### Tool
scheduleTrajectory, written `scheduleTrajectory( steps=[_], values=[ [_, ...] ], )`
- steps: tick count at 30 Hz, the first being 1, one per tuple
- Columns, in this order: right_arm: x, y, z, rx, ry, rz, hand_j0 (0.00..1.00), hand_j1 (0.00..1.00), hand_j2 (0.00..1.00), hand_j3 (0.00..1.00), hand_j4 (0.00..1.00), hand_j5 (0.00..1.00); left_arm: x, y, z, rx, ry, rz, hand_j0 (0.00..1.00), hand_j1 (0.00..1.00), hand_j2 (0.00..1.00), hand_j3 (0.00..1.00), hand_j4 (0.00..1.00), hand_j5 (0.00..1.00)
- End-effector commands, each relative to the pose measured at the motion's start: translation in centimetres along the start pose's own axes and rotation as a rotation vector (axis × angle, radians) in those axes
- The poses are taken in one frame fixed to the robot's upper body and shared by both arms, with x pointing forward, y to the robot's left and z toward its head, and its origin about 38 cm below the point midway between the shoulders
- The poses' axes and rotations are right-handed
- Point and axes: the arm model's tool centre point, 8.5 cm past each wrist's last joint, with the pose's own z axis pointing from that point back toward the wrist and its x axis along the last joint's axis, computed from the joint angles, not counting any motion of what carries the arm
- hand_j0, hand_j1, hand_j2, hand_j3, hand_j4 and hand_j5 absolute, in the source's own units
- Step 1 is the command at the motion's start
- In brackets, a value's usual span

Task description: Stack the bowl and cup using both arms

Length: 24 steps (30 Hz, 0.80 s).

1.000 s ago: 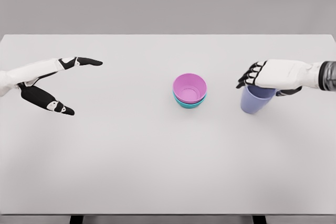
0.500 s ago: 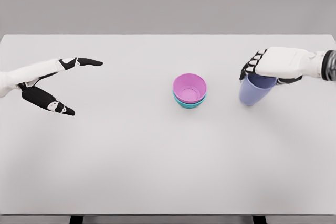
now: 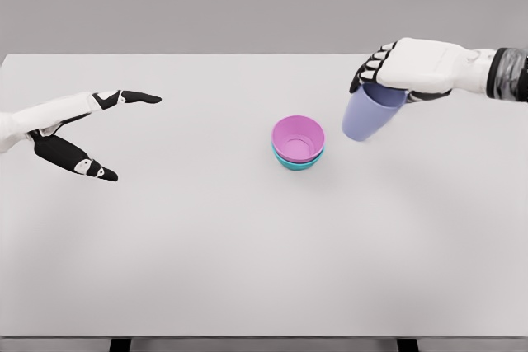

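Note:
A pink bowl (image 3: 298,137) sits nested in a teal bowl (image 3: 295,163) at the middle of the white table (image 3: 247,253). My right hand (image 3: 388,72) is shut on the rim of a lavender cup (image 3: 365,117). The cup hangs tilted in the air, up and to the right of the bowls, its base pointing down-left. My left hand (image 3: 107,133) rests open at the far left of the table, fingers spread, holding nothing.
My right hand has lifted the lavender cup off the table and carried it up and leftward toward the bowls. The left arm has not moved.

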Motion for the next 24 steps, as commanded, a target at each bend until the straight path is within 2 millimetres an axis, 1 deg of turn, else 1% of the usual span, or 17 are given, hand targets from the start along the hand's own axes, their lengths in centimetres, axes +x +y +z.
scheduleTrajectory(
  steps=[1, 4, 5, 8, 10, 13, 15, 17, 19, 22, 24],
  values=[
    [0.5, -0.6, -1.1, -0.028, -0.021, -0.008, 0.65, 0.65, 0.65, 0.65, 0.65, 0.65, 0.0, 0.1, 0.0, 0.005, -0.001, 0.006, 1.00, 1.00, 1.00, 1.00, 1.00, 1.00],
    [1.1, -1.1, -1.8, -0.049, -0.041, -0.004, 0.65, 0.65, 0.65, 0.65, 0.65, 0.65, 0.0, 0.1, 0.0, 0.005, -0.001, 0.006, 1.00, 1.00, 1.00, 1.00, 1.00, 1.00],
    [1.1, -1.8, -2.0, -0.061, -0.044, 0.004, 0.65, 0.65, 0.65, 0.65, 0.65, 0.65, 0.0, 0.1, 0.0, 0.005, -0.001, 0.006, 1.00, 1.00, 1.00, 1.00, 1.00, 1.00],
    [1.2, -2.1, -2.2, -0.068, -0.048, 0.008, 0.65, 0.65, 0.65, 0.65, 0.65, 0.65, 0.0, 0.1, 0.0, 0.004, 0.000, 0.005, 1.00, 1.00, 1.00, 1.00, 1.00, 1.00],
    [1.6, -2.5, -2.7, -0.082, -0.061, 0.009, 0.65, 0.65, 0.65, 0.65, 0.65, 0.65, 0.0, 0.1, 0.0, 0.004, 0.000, 0.005, 1.00, 1.00, 1.00, 1.00, 1.00, 1.00],
    [1.8, -2.6, -3.1, -0.088, -0.071, 0.008, 0.65, 0.65, 0.65, 0.65, 0.65, 0.65, 0.0, 0.1, 0.0, 0.005, -0.001, 0.006, 1.00, 1.00, 1.00, 1.00, 1.00, 1.00],
    [2.3, -2.6, -3.8, -0.090, -0.088, 0.005, 0.66, 0.66, 0.66, 0.66, 0.66, 0.66, 0.0, 0.1, 0.0, 0.005, -0.001, 0.006, 1.00, 1.00, 1.00, 1.00, 1.00, 1.00],
    [2.8, -3.0, -4.4, -0.105, -0.105, 0.005, 0.66, 0.66, 0.66, 0.66, 0.66, 0.66, 0.0, 0.1, 0.0, 0.005, -0.001, 0.006, 1.00, 1.00, 1.00, 1.00, 1.00, 1.00],
    [3.2, -2.8, -4.8, -0.096, -0.119, 0.007, 0.66, 0.66, 0.66, 0.66, 0.66, 0.66, 0.0, 0.1, 0.0, 0.004, 0.000, 0.005, 1.00, 1.00, 1.00, 1.00, 1.00, 1.00],
    [3.2, -2.9, -4.9, -0.097, -0.119, 0.007, 0.66, 0.66, 0.66, 0.66, 0.66, 0.66, 0.0, 0.1, 0.0, 0.005, -0.001, 0.006, 1.00, 1.00, 1.00, 1.00, 1.00, 1.00],
    [3.5, -3.0, -5.3, -0.103, -0.127, 0.003, 0.66, 0.66, 0.66, 0.66, 0.66, 0.66, 0.0, 0.1, 0.0, 0.004, 0.000, 0.005, 1.00, 1.00, 1.00, 1.00, 1.00, 1.00]
  ],
)
